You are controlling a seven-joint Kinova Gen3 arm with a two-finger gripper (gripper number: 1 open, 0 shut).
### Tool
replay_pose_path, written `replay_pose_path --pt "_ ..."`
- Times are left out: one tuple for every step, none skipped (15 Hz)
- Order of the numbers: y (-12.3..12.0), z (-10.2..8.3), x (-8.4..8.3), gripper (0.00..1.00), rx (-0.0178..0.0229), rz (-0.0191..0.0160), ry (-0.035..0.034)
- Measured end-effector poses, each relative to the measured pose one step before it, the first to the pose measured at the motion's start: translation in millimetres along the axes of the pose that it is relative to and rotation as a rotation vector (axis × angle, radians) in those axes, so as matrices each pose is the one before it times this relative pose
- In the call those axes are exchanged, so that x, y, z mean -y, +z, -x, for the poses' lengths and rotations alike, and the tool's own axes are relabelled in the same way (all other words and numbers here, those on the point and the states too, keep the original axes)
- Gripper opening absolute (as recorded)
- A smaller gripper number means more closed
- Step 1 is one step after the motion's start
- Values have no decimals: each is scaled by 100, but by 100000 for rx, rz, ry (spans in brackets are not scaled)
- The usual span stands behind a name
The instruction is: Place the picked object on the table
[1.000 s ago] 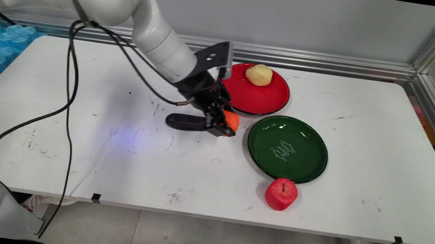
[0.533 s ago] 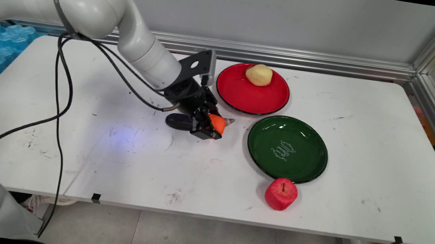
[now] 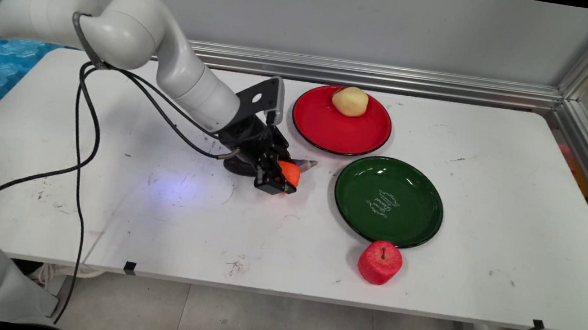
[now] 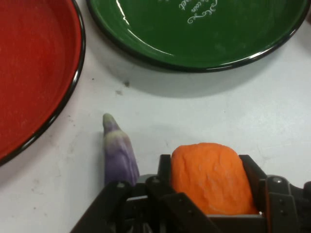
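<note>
Near the table's (image 3: 492, 214) middle, the gripper (image 3: 281, 177) clamps an orange fruit (image 4: 210, 177) between its fingers, just above the surface, beside a purple eggplant (image 4: 118, 153), left of the green plate (image 3: 389, 200) and below the red plate (image 3: 341, 120).

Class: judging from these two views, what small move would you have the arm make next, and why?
Probably lower a little. The gripper is shut on the orange fruit low over the table, with an eggplant right beside it and the green plate nearby.
</note>
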State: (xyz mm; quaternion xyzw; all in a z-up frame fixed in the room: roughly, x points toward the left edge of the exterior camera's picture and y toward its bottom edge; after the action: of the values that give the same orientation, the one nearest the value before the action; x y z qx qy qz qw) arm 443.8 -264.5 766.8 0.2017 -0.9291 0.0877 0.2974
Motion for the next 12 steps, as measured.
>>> replay_pose_path --pt "194 157 -34 0 -274 115 -568" --pt "226 199 -51 0 -259 171 -666" --pt "219 194 -41 0 -190 92 -626" --pt "174 156 -19 0 -163 -8 -503" --pt "185 181 2 0 -136 -118 -531" --pt "174 166 12 0 -131 -149 -540" --pt "168 148 15 0 -123 -130 -497" --pt "117 127 3 0 -117 -108 -432" --pt "99 90 3 0 -80 -69 -304" --pt "120 89 7 0 -120 -41 -364" --pt "110 85 -2 0 -121 2 -333" --pt "123 90 -7 0 -112 52 -385"
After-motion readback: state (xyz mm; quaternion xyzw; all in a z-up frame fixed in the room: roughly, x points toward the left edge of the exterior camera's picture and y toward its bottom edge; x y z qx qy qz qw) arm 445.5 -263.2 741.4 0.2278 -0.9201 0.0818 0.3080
